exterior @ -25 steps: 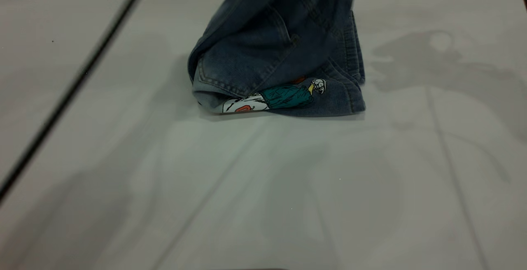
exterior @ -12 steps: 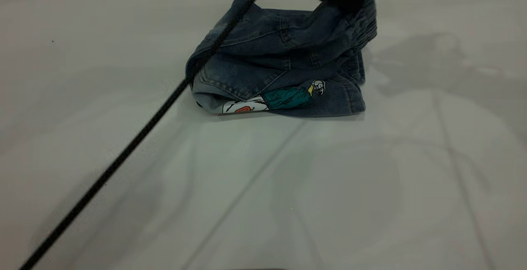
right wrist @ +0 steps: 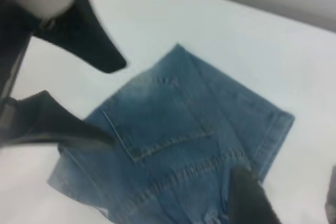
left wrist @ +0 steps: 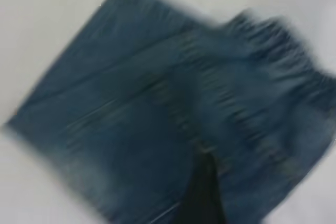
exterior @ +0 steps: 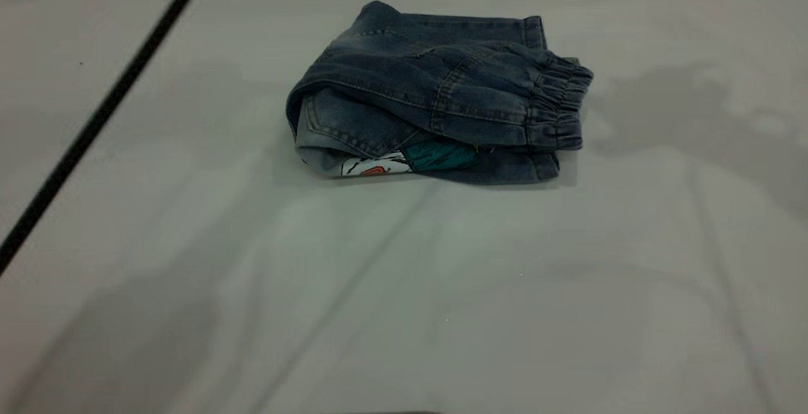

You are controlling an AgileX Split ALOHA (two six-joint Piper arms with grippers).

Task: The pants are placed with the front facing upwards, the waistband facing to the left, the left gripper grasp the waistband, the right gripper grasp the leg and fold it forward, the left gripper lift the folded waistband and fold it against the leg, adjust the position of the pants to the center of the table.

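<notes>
The left gripper (left wrist: 205,192) is hovering above the pants (exterior: 435,95), showing only as one dark, blurred finger against the denim in its own wrist view, so whether its fingers are spread or pressed together cannot be told; it is holding nothing that can be seen. The right gripper (right wrist: 283,198) is also hanging over the pants, and in its wrist view two dark fingers (right wrist: 249,195) are standing apart with bare table between them, so it is spread and gripping nothing. Farther off in that same view, two other dark fingers, one above the other, are reaching in over the left edge of the denim; they look like the other arm's, and they too are parted. Neither gripper is appearing in the outside view. The pants are lying folded into a compact bundle on the table (exterior: 404,288), toward the far side and roughly midway between left and right. The top layer is folded over, with the gathered elastic waistband (exterior: 558,108) resting at the right edge of the bundle. A back pocket (right wrist: 157,116) is facing up on the upper layer. At the near edge, a colourful print (exterior: 410,160) in teal, white and orange is peeking out from under the top fold. A thin black cable (exterior: 101,114) is crossing the left part of the outside view on a slant.
</notes>
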